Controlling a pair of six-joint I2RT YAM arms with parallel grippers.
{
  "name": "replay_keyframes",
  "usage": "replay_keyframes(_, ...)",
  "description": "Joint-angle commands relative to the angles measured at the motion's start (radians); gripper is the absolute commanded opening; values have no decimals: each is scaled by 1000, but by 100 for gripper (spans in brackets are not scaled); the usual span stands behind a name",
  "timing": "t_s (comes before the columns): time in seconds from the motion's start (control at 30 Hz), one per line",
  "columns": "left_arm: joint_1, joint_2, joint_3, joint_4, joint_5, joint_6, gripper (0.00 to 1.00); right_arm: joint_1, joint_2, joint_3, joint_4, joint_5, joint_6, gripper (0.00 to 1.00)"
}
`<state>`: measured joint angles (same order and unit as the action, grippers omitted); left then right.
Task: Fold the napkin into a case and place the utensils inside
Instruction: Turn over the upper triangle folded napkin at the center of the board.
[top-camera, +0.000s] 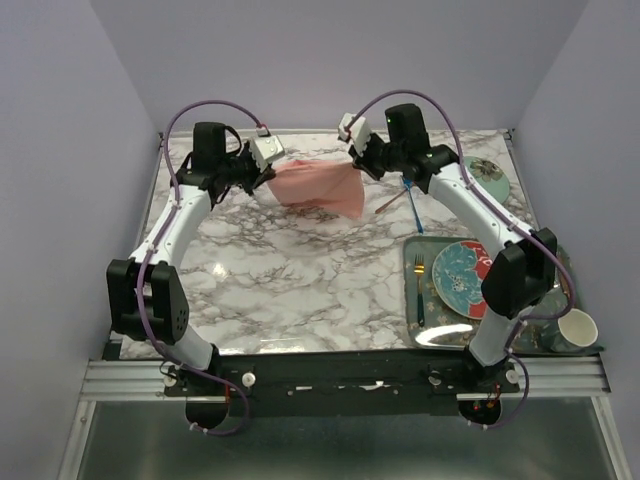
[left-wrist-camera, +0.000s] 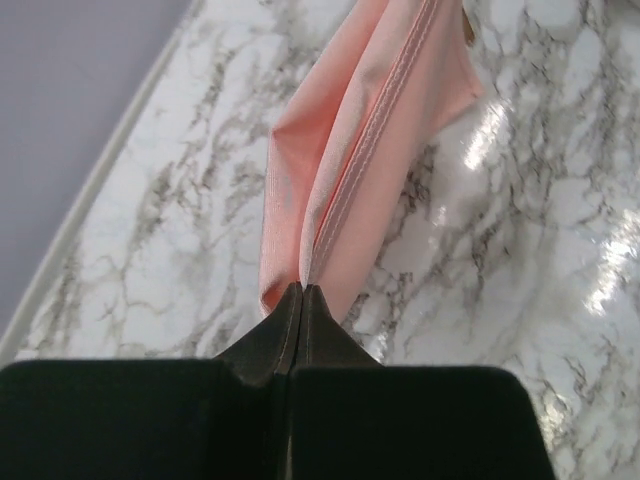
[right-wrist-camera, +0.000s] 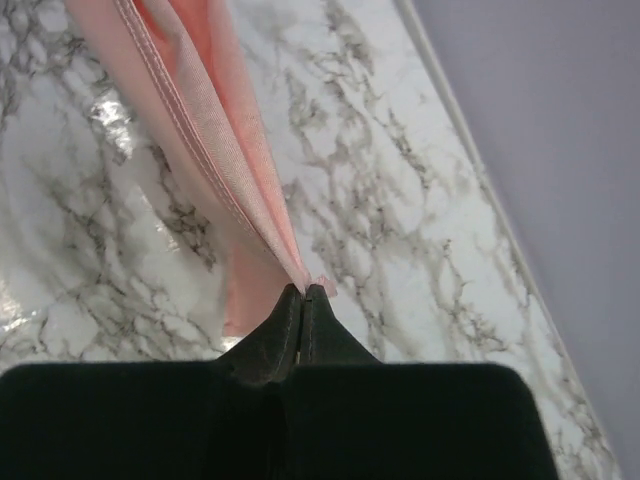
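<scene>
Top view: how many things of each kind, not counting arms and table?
napkin: 1
forks: 2, a dark blue fork and a teal-handled fork
spoon: 1
plates: 2, a patterned plate and a green plate
cup: 1
tray: 1
total: 8

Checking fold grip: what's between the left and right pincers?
The napkin, spanning from the left pincer to the right pincer, both shut on its edge. Top external view shows the span.
</scene>
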<state>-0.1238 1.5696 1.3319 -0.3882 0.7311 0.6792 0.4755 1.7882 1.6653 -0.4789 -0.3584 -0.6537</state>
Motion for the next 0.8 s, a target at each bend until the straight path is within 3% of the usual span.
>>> replay_keyframes(0.0,9,62,125,219,-131,-167,0,-31,100,174,36,99,37,1)
replay_keyframes(0.3,12,325,387,422,-266,-260,0,-71,368,551,59,147,-6,0)
replay_keyframes(0.47,18,386,452,450,-259,-219,0,-77,402,571,143,164,-30,1)
replay_keyframes(0.6,30,316,332,404,-158,-129,0,-77,321,383,227,99,-83,1)
replay_keyframes(0.77,20,158,78,202,-30,66,0,-40,125,-63,299,29,-190,0)
